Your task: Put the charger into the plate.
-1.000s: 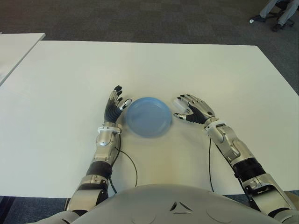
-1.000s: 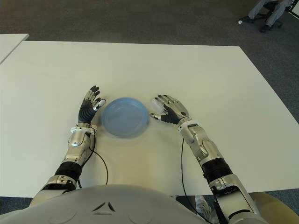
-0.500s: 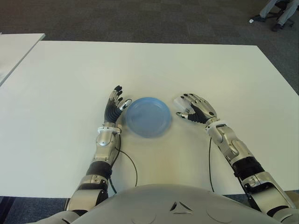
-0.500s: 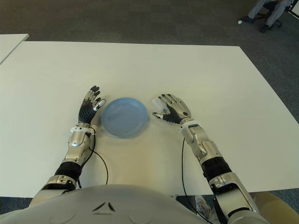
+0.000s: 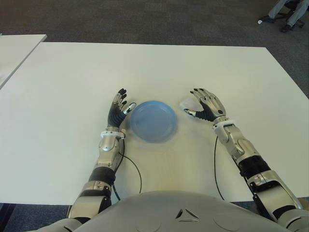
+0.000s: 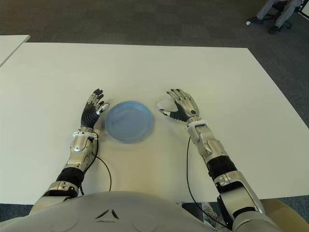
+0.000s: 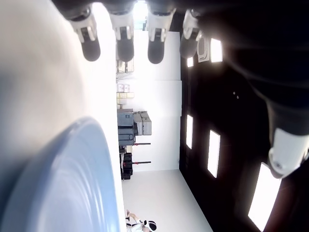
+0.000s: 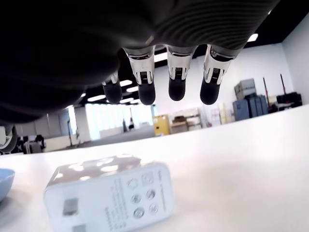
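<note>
The small white rectangular charger (image 8: 111, 193) lies on the white tabletop (image 5: 217, 72), just right of the round blue plastic plate (image 5: 153, 121). The right robot hand (image 5: 206, 105) hovers over it, fingers spread, holding nothing. The left robot hand (image 5: 117, 110) shows beside the plate's left edge, fingers extended.

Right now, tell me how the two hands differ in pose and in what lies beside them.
The left hand is held on edge with its fingers stretched, against the blue plate on the plate's left side; the right hand is raised with its fingers arched over the white charger. The left hand borders the plate; the right hand shows apart from it, on its right. Both hold nothing.
</note>
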Controlling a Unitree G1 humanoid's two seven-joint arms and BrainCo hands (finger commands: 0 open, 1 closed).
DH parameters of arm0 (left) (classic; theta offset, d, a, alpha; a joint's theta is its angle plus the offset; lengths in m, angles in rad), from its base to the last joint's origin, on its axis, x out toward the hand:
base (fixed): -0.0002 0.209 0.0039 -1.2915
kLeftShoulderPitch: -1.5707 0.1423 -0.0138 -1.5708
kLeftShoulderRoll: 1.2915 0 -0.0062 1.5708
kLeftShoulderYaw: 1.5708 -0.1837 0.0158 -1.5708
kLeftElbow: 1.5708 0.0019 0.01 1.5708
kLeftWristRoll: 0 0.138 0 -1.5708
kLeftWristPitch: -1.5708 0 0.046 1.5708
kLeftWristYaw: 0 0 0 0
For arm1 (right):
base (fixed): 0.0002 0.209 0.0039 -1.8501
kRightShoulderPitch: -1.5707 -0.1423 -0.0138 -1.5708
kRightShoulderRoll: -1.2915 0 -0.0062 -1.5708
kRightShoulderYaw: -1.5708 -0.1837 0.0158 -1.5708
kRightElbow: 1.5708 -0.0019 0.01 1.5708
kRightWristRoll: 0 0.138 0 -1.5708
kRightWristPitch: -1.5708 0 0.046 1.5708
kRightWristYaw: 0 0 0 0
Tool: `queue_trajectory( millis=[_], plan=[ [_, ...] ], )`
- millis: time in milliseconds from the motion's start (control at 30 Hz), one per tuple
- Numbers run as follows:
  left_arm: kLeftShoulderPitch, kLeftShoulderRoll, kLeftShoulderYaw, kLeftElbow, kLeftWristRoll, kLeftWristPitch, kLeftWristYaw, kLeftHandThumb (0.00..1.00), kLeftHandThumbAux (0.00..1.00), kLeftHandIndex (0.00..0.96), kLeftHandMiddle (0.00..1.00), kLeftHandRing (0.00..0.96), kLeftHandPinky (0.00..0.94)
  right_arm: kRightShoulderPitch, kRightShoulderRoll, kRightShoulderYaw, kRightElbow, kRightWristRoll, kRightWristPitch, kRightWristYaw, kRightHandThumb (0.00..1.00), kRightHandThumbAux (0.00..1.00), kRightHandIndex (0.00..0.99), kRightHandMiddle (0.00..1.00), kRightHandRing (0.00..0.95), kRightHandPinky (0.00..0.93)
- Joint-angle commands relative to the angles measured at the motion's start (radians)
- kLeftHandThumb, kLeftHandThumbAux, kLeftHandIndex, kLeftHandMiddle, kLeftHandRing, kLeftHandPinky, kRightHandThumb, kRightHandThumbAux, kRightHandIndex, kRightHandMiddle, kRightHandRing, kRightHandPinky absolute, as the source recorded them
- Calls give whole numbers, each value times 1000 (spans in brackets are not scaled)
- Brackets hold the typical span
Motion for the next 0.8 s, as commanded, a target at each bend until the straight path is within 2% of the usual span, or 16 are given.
queue_trajectory(
  millis=[33, 533, 800],
  plan=[
    [42, 4, 6, 56, 2, 35, 4, 0, 562, 6, 88, 79, 74, -29, 7, 11, 35, -10, -11, -54, 334, 240, 0, 0, 0, 34],
    [38, 8, 7, 67, 2, 30, 3, 0, 575, 2, 89, 82, 74, -60, 7, 16, 67, 0, -14, -96, 354, 246, 0, 0, 0, 49],
    [37, 6, 6, 68, 7, 32, 13, 0, 578, 3, 91, 86, 83, -74, 21, 13, 78, 6, 1, -105, 342, 227, 0, 0, 0, 14]
  ],
)
